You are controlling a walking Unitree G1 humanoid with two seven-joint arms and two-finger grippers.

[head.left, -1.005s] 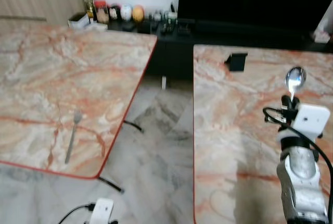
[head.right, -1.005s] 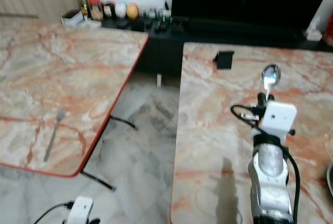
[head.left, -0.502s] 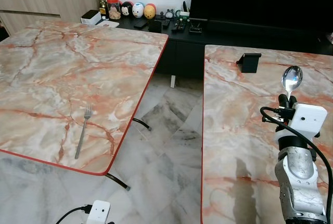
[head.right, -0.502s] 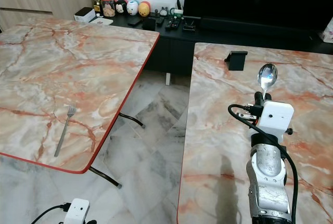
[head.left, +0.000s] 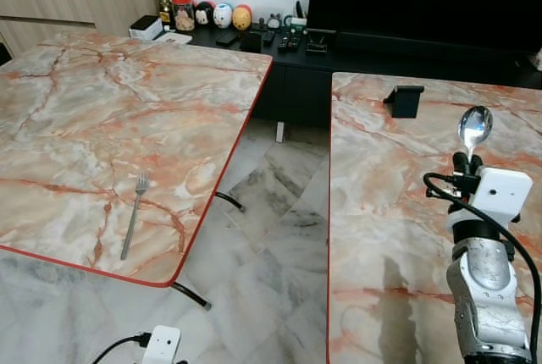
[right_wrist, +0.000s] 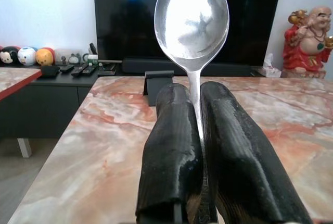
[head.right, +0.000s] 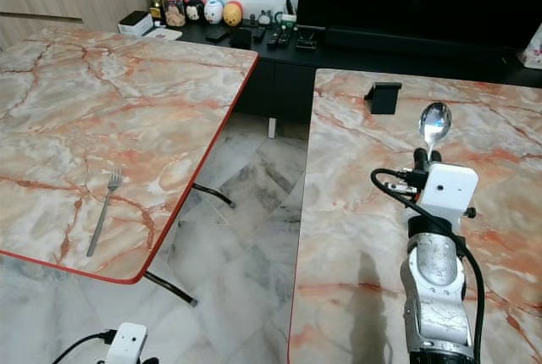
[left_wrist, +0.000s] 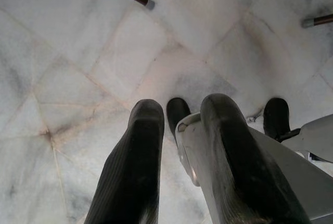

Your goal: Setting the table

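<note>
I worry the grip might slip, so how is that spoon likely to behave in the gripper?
The spoon looks like polished metal, so probably stiff and light but slippery. The right gripper pinches only its thin handle, with the bowl sticking up past the fingertips, so it may pivot or slide if bumped. Dropped on the marble table, it would likely clatter, not break.

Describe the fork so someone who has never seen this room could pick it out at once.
Two marble-topped tables stand side by side with a strip of floor between them. On the left table, near its red front edge, lies the fork, flat, tines pointing away from the robot. It is the lone piece of cutlery lying there; the spoon is upright in the right gripper.
</note>
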